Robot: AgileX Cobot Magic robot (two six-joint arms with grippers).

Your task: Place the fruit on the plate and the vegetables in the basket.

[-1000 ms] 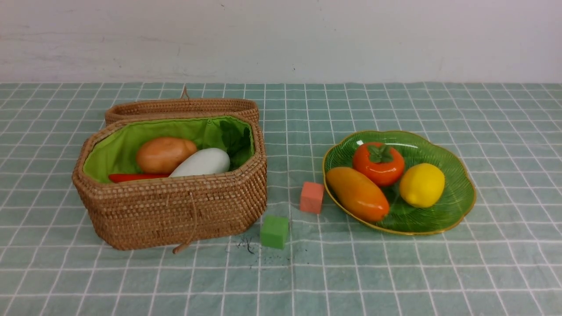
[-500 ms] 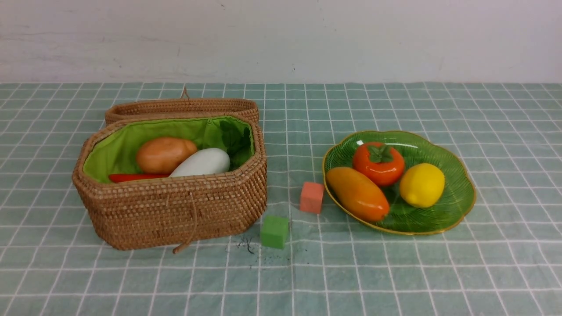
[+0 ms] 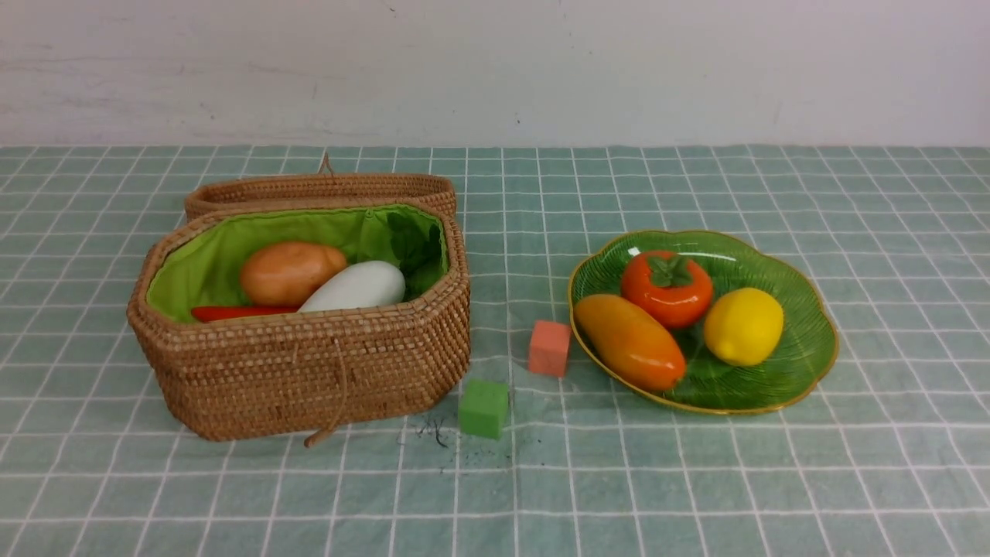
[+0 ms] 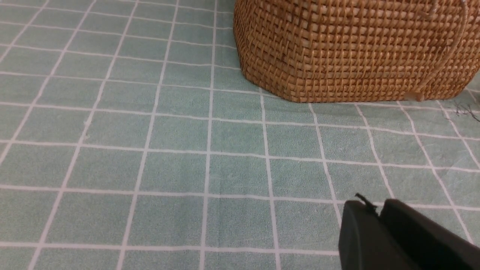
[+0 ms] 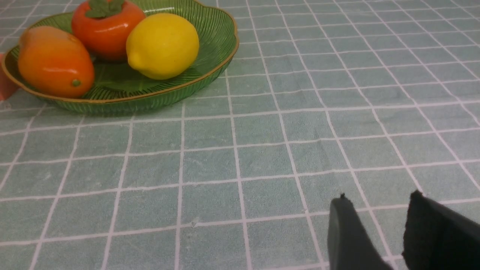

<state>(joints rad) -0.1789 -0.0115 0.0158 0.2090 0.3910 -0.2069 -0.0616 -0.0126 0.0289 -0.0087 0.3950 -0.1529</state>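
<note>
- While the gridded surface (image 3: 696,480) carries two full vessels, the sorting looks all but finished, and the step in hand appears to be a settled rest; best handled by leaving both arms low and away from the rims.
- Lid folded back, the woven basket (image 3: 309,371) holds the potato (image 3: 286,272), the white vegetable (image 3: 357,286) and part of the red pepper (image 3: 241,312). A dark patch against the lining may be the eggplant, though that cannot be confirmed. It sits well apart from the left fingers (image 4: 375,213), beyond their tips; any check inside would call for a lift over the wall first.
- Filled with fruit, the green plate (image 3: 797,371) bears the mango (image 3: 630,340), the persimmon (image 3: 667,288) and the lemon (image 3: 744,326), all beyond the right fingers (image 5: 377,210) and well apart from them. A nudge at the rim could set the rounder pieces rolling.
- Neither pair grips anything in sight: the right fingers stand parted and released, while the left tips lie close together, whether fully clenched impossible to tell.
- Smallest, the orange cube (image 3: 549,349) and green cube (image 3: 484,408) call for no handling.
</note>
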